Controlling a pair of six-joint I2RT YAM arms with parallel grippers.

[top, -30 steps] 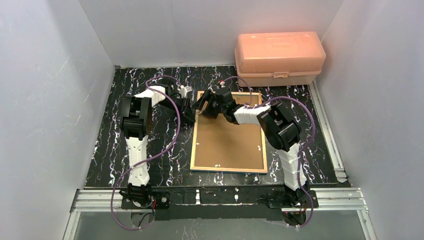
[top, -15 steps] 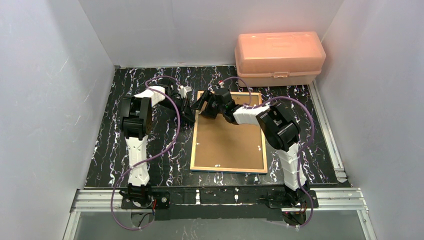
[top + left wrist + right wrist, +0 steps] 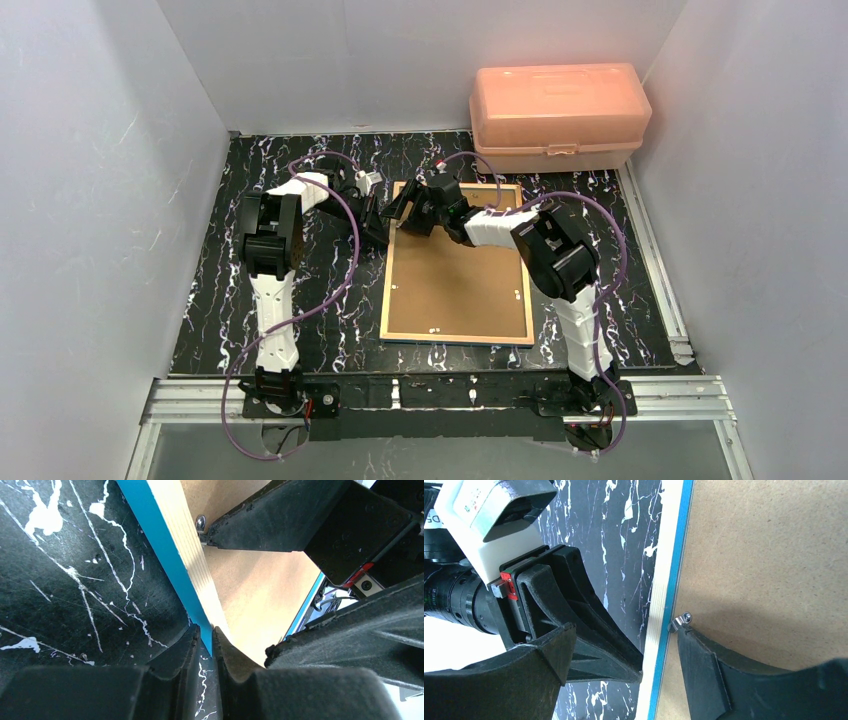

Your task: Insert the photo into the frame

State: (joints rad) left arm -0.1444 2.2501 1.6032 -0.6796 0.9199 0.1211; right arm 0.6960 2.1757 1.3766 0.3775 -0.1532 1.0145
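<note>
The frame [image 3: 386, 300] lies face down at mid table, its brown backing board [image 3: 455, 280] up. The photo is out of view. My left gripper [image 3: 378, 235] is shut, and its tips [image 3: 206, 637] rest against the blue outer side [image 3: 160, 545] of the frame's left edge near the far corner. My right gripper [image 3: 405, 210] is open and straddles that same edge [image 3: 659, 605]. One of its fingers [image 3: 704, 680] touches a small metal turn clip [image 3: 684, 619] on the backing board. Its other finger [image 3: 539, 660] hangs over the table beside the left gripper's fingers [image 3: 594, 630].
A pink plastic box [image 3: 558, 115] stands shut at the back right, just beyond the frame's far edge. Grey walls enclose the black marbled table [image 3: 220, 300] on three sides. More metal clips sit along the backing board's near edge [image 3: 432, 331].
The right arm has crept slightly left over the frame's far left corner. The left gripper and the frame stay where they were.
</note>
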